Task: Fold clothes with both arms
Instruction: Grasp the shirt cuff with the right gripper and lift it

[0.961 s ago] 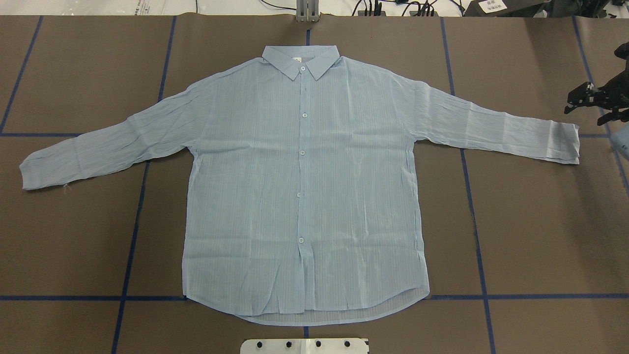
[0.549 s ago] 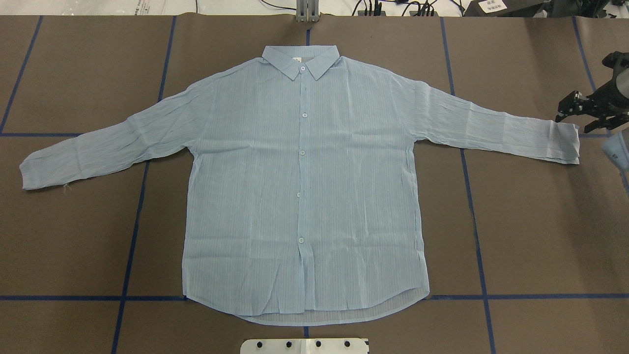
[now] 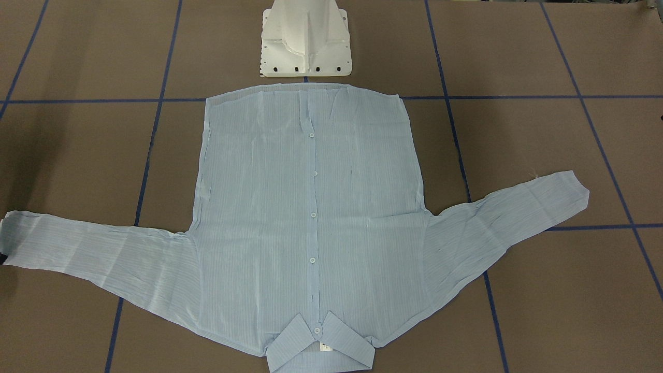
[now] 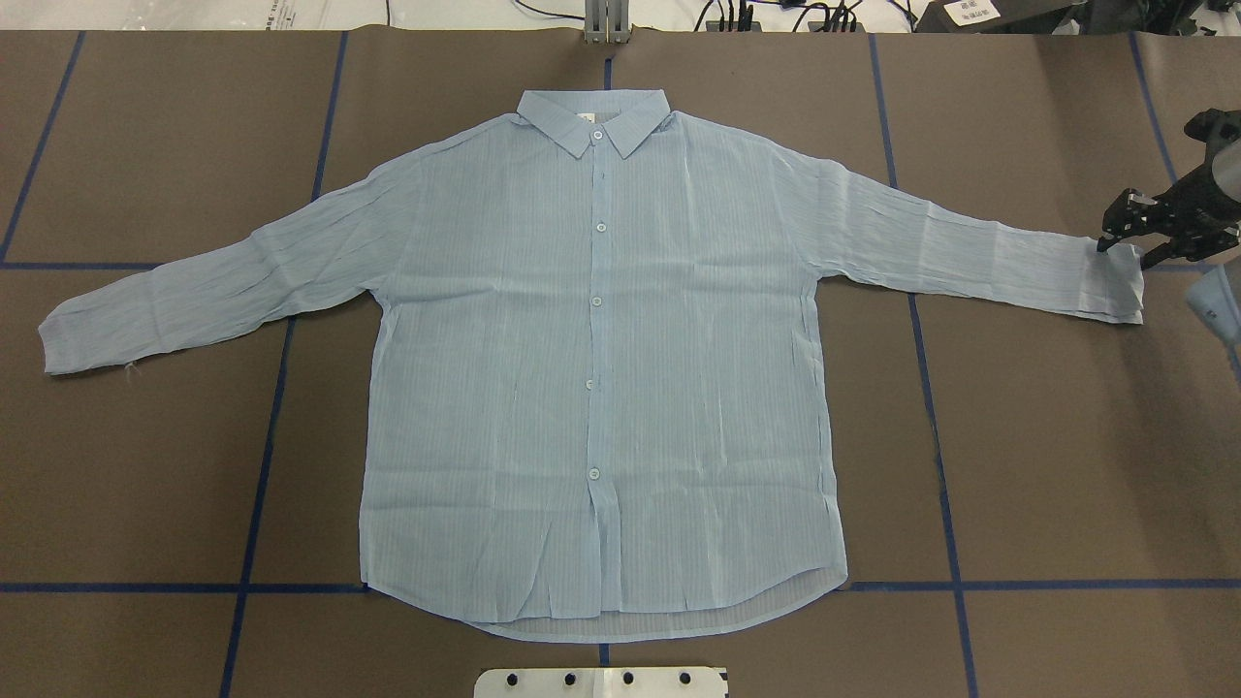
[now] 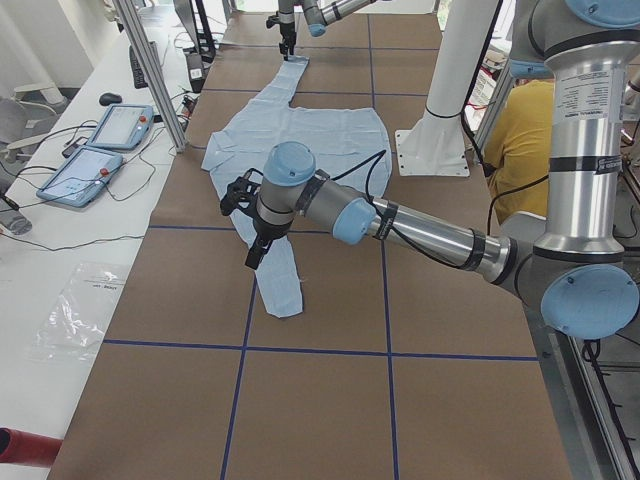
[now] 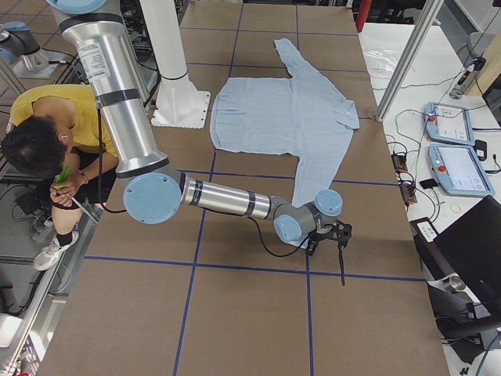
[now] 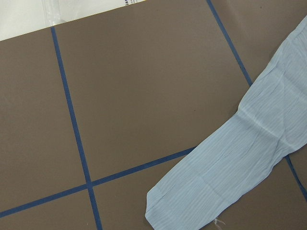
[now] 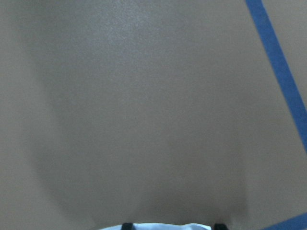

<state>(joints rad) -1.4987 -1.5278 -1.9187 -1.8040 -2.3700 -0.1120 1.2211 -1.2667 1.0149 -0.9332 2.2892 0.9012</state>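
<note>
So the shirt (image 4: 601, 368) is laid flat and button-side up in the middle of the brown surface (image 4: 1066, 465). In the overhead view the collar (image 4: 593, 116) is at 12 o'clock, the hem at 6, and the sleeves are spread out toward 9 and 3. Nothing looks folded yet, so I'd say this is the very first step: getting hold of the sleeve ends. The right pincer (image 4: 1127, 244) is way out at 3 o'clock, right down at the right cuff (image 4: 1115, 281). Its wrist cam shows the two black fingertips (image 8: 126, 225) set apart with a sliver of pale cloth between them, so it's partly open and closing, straddling the cuff edge and not gripping anything yet. The left pincer (image 5: 254, 248) only shows up in the side view, hanging over the left sleeve a little inboard of the left cuff (image 4: 68, 339). Honestly I can't tell from that angle whether it's wide or narrow. Its wrist cam just looks down on the sleeve end from well above, so my guess is it's not touching. Next move, as I read it: the right one has to pinch the cuff without just shoving this thin wrinkly fabric along the surface. The left needs to drop down and do the same at 9 o'clock. Then both can carry the sleeves in across the body. Only catching the top layer of the cuff seems like the likely snag.
</note>
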